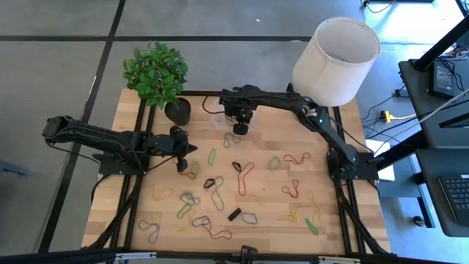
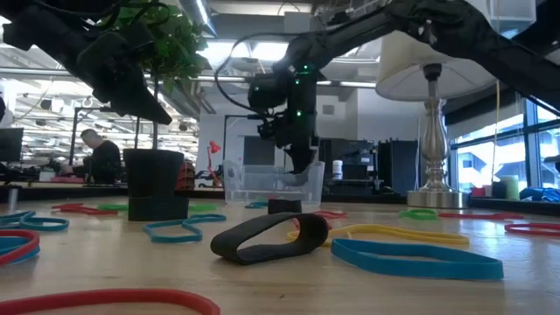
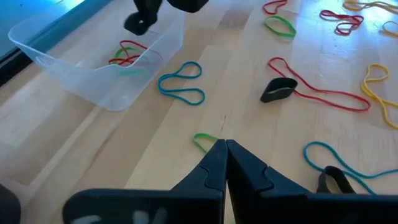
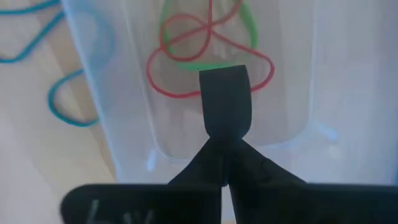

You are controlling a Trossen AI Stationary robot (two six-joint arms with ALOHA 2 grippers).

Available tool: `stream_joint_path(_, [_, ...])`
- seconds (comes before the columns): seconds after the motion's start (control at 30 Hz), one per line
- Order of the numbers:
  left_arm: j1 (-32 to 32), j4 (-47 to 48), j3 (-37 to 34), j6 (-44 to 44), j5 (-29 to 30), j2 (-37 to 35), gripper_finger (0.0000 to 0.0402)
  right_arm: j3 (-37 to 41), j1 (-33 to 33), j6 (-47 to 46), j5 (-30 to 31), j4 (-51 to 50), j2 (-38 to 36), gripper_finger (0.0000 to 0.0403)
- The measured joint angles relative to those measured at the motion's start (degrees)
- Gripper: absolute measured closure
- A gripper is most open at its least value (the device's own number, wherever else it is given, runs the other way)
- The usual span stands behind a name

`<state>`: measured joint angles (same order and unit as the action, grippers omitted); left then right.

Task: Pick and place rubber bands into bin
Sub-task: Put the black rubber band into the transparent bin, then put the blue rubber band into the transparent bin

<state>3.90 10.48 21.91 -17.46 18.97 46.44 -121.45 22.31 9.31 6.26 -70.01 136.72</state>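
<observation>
- the bin (image 3: 93,68) sits at the back of the table (image 1: 337,235), between the plant pot (image 1: 178,111) and the lamp (image 1: 335,60); in the high view it is mostly hidden under the right arm.
- inside the bin lie a red rubber band (image 4: 186,87) and a green rubber band (image 4: 245,37), tangled over each other on its floor. that looks like all that is done so far.
- the right gripper (image 4: 225,140) hangs directly over the bin, fingers pressed together on a black rubber band (image 4: 225,99), which dangles from the tips just above the red and green ones.
- my reading: this is the drop step; the black loop is over the bin but not yet let go.
- most of the work is left: many rubber bands (image 1: 220,191) lie scattered across the front and middle of the table, red, blue, yellow, green and black, all outside the bin.
- nearest to the bin is a blue rubber band (image 3: 183,84), lying on the wood just beside its wall.
- the left gripper (image 3: 224,149) hovers well above the left middle of the table with its fingers pressed together and nothing between them; a green loop (image 3: 202,140) lies on the wood just past its tips.
- in the low view a thick black rubber band (image 2: 271,236) lies on the near part of the table, well short of the bin.
</observation>
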Motion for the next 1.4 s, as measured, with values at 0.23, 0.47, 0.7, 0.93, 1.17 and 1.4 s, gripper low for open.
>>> stream_joint_path(0.23, [0.00,0.00,0.00,-1.31,0.99,0.00,0.0398,-0.02,1.15,-1.60,0.13,-0.57,-0.32,0.0321])
stream_joint_path(0.47, [0.13,0.00,0.02,-1.44,0.95,0.00,0.0399,-0.02,1.21,-1.71,0.15,-2.79,-0.52,0.0263])
stream_joint_path(0.7, [0.17,0.00,0.02,-0.85,-2.12,0.00,0.0396,-0.04,1.19,-6.35,0.13,-4.61,-1.71,0.0252])
stream_joint_path(0.93, [0.17,0.00,0.03,3.03,-7.07,0.00,0.0398,-0.13,-0.02,-10.87,-0.22,1.10,-9.09,0.0333])
stream_joint_path(1.17, [0.17,0.22,0.04,6.23,-10.66,0.00,0.0399,-0.13,-5.57,-17.38,2.88,3.34,-15.13,0.0394])
stream_joint_path(1.4, [2.24,2.84,0.07,6.27,-11.62,0.00,0.0399,-0.11,-16.13,-22.75,13.29,2.79,-16.69,0.0399])
